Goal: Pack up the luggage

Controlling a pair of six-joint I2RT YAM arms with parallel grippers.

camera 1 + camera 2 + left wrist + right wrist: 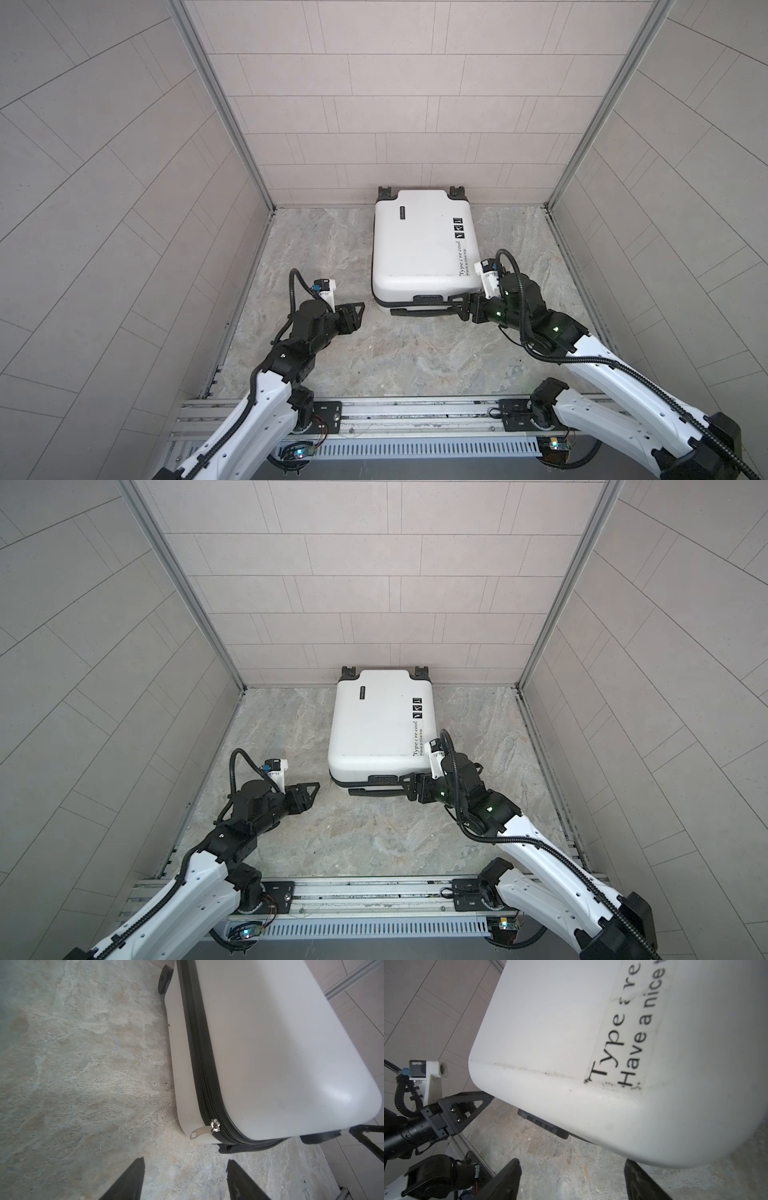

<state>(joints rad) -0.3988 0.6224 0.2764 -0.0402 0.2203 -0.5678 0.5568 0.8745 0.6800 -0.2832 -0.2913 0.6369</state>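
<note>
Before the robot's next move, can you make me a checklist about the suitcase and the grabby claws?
1. Is the suitcase shut? ok: it lies flat and closed.
2. Can the zipper pull be reached? ok: it hangs at the corner facing the left gripper.
3. Is it zipped all the way round? cannot tell.
4. Is the left gripper open and empty? ok: it is apart from the suitcase.
5. Is the right gripper open and empty? ok: it is by the front right corner.
6. Is the right gripper clear of the suitcase? cannot tell.
</note>
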